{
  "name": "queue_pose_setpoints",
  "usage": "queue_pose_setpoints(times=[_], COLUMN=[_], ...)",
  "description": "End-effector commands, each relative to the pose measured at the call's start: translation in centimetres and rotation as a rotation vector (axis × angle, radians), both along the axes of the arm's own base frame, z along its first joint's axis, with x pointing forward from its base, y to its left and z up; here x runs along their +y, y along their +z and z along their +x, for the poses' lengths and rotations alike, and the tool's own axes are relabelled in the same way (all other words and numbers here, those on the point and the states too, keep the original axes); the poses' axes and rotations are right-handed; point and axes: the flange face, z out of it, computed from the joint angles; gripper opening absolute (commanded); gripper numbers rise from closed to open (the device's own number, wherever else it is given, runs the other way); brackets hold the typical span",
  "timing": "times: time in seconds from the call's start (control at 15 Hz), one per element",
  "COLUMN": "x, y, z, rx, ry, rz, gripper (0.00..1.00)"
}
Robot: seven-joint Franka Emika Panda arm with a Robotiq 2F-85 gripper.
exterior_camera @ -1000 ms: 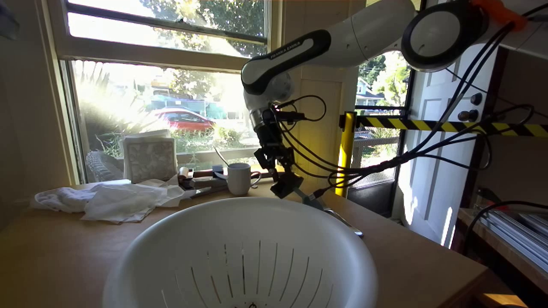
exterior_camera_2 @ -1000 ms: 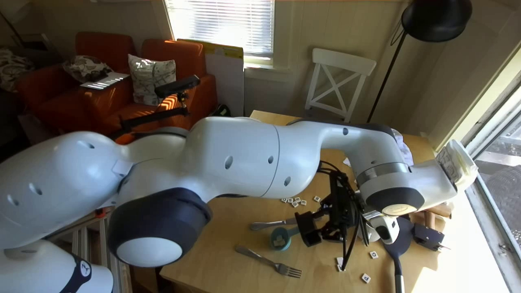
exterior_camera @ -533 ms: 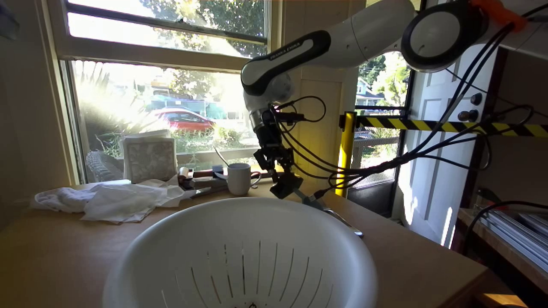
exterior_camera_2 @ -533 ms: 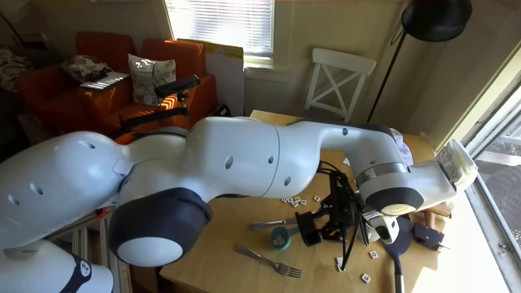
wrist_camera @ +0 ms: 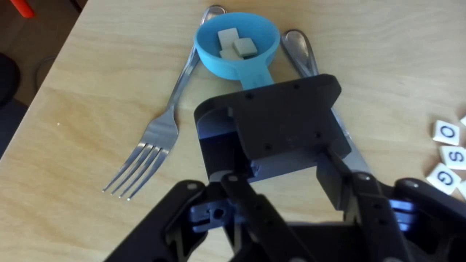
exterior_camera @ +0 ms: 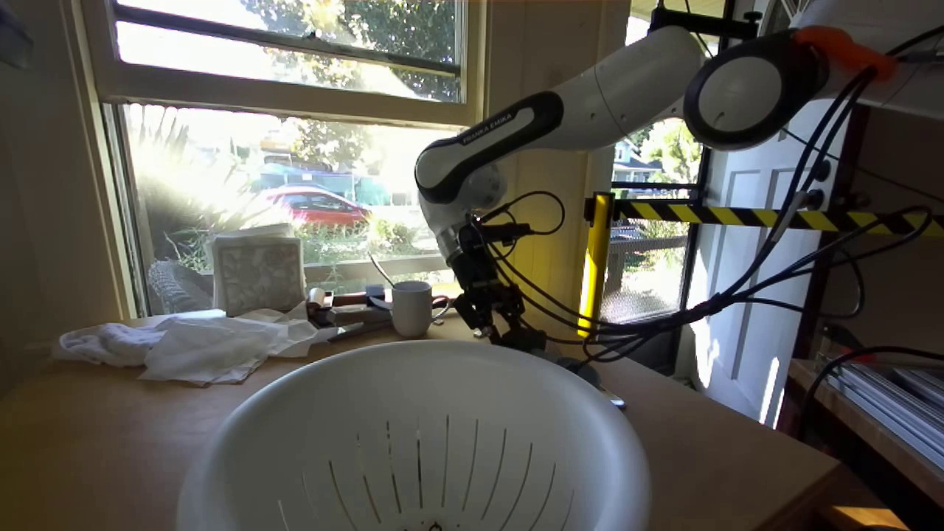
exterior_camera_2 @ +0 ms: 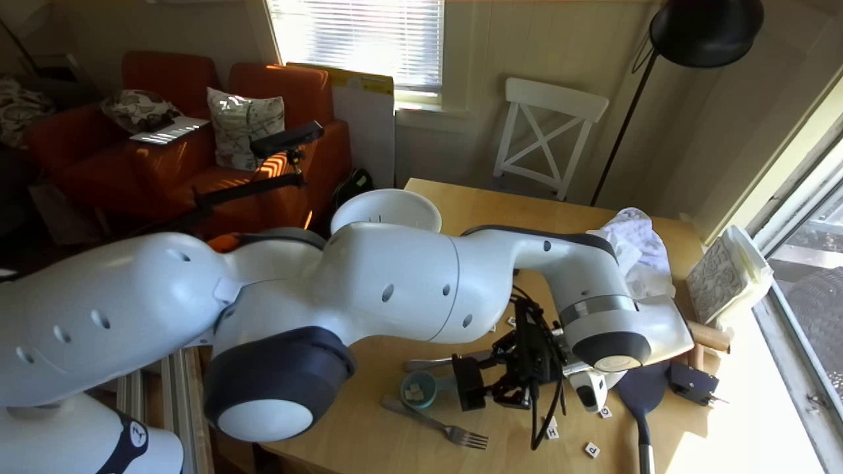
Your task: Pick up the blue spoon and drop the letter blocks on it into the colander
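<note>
The blue spoon (wrist_camera: pixel 236 69) has a round bowl and a short handle that runs into my black gripper (wrist_camera: pixel 271 123). The gripper is shut on the handle; the fingertips are broad black blocks that hide most of it. Several pale letter blocks (wrist_camera: pixel 235 45) lie in the bowl, letters not visible. In an exterior view the spoon (exterior_camera_2: pixel 419 388) with its blocks is held low over the table beside the fork. The white slitted colander (exterior_camera: pixel 442 376) fills the foreground of an exterior view, with gripper and spoon behind its far rim. Its rim (exterior_camera_2: pixel 385 197) also shows behind the arm.
A fork (wrist_camera: pixel 160 133) lies partly under the bowl and a knife (wrist_camera: pixel 302 54) partly under the gripper. Loose letter tiles (wrist_camera: pixel 451 156) lie to the side. A white mug (exterior_camera: pixel 411 310), a cloth (exterior_camera: pixel 221 343) and a black spatula (exterior_camera_2: pixel 642 388) stand or lie near the window.
In the last half second the arm has lowered and shifted, carrying the spoon with its blocks along. The bowl has moved beside the fork's handle. The colander has come into view behind the arm.
</note>
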Motion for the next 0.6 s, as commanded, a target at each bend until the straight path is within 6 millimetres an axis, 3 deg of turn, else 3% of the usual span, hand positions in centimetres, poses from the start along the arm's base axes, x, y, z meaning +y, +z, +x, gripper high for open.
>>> queue_pose_setpoints(times=[0.0, 0.33, 0.4, 0.47, 0.53], x=[0.18, 0.57, 0.70, 0.74, 0.83], y=[-1.40, -2.15, -2.20, -2.20, -2.26], z=[-0.31, -1.09, -1.22, -1.20, -1.17], rx=[0.058, 0.122, 0.133, 0.136, 0.138], ry=[-0.015, 0.007, 0.019, 0.024, 0.029], rz=[0.006, 0.025, 0.027, 0.025, 0.024], gripper=[0.27, 0.27, 0.37, 0.76, 0.76])
